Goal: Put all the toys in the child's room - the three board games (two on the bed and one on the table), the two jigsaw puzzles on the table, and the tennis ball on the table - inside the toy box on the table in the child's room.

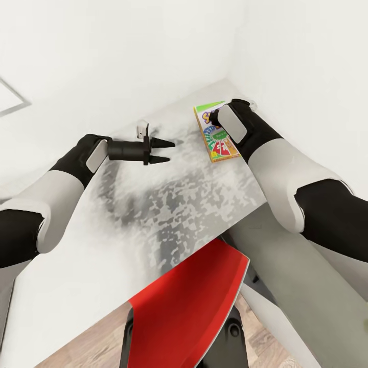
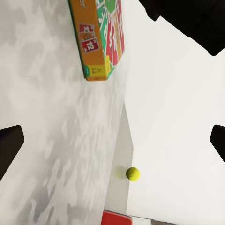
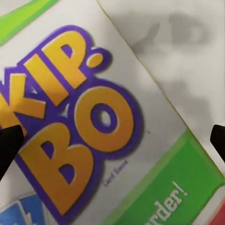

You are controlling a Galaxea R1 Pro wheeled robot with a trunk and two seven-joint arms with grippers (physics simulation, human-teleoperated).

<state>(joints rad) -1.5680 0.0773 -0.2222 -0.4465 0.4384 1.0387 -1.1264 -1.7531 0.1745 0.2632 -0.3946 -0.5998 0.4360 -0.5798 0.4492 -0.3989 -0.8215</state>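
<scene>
We look down from the head camera onto a white desk (image 1: 76, 286) with a mottled grey patch across its middle, set into the corner of a white-walled room. A red chair (image 1: 189, 306) is tucked against the desk's near edge, over a wood-look floor (image 1: 87, 347).

Our left gripper (image 1: 162, 152) hovers above the middle of the desk, pointing toward the right. Its two dark pointed fingers (image 1: 163, 143) are parted with a clear gap between them, and they hold nothing.

Our right arm reaches to the far right corner of the desk, where the orange-green Skip-Bo board game (image 1: 221, 144) lies flat. The wrist covers the box's upper right part. In the right wrist view the box's printed lid (image 3: 93, 122) is very close, with the purple-and-orange letters large, and the two dark fingertips (image 3: 8, 145) sit at opposite edges of the picture, spread wide. From that, the right fingers are open and directly above the box; we cannot tell whether they touch it.

The left wrist view shows the same game box (image 2: 101, 40) lying near the desk's edge, with its orange side facing us. In that view the small yellow-green tennis ball (image 2: 133, 174) lies beyond the desk's edge, well apart from the box, on a plain grey surface.
</scene>
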